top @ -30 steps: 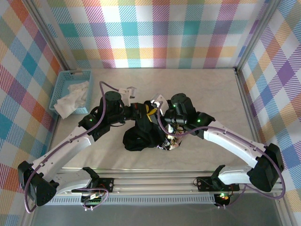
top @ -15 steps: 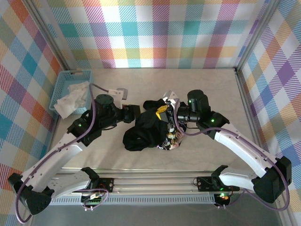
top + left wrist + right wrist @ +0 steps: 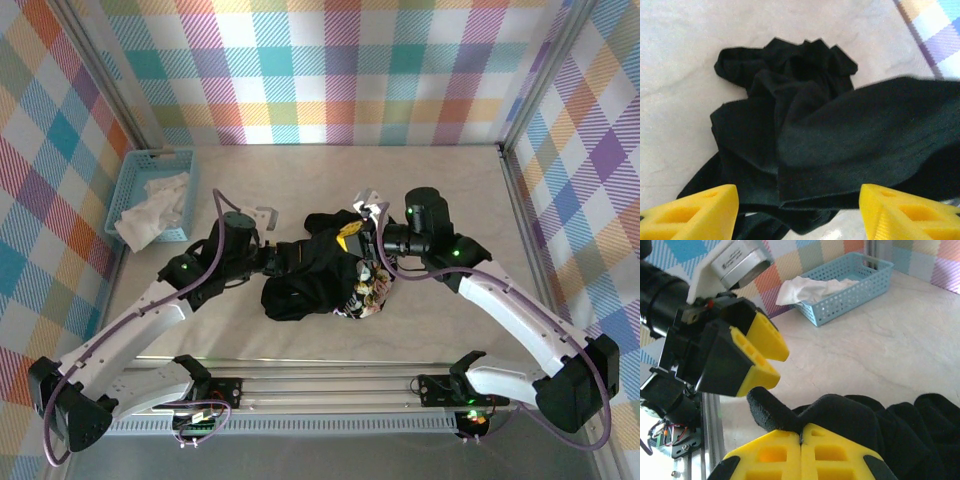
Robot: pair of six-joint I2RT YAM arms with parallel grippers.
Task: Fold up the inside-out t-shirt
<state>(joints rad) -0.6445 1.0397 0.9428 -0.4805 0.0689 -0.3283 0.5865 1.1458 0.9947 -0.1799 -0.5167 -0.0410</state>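
Pale marble-look bench (image 3: 450, 190) carries everything. Two white arms come in from its near edge, left arm (image 3: 140, 325) and right arm (image 3: 510, 305), both reaching to the ctr. The t-shirt (image 3: 300, 285) lies approx mid-bench in a black crumpled heap, w/ a bit of pale print (image 3: 366, 293) showing at its near right side. Light-blue basket (image 3: 135, 175) sits in the far left corner, well apart from the shirt. A white cloth (image 3: 150, 210) is bunched inside it and hangs over the near rim.

Left tool (image 3: 798, 200): yellow fingers spread wide, nothing gripped btwn them. Black fabric lies just ahead of and below the tips.

Right tool (image 3: 801, 440): fingers pressed together, pinching a fold of the t-shirt. A small flap of black fabric sticks up from the seam btwn the pads.

The two tools sit near each other at the heap, left tool on its left side, right tool on its far side.
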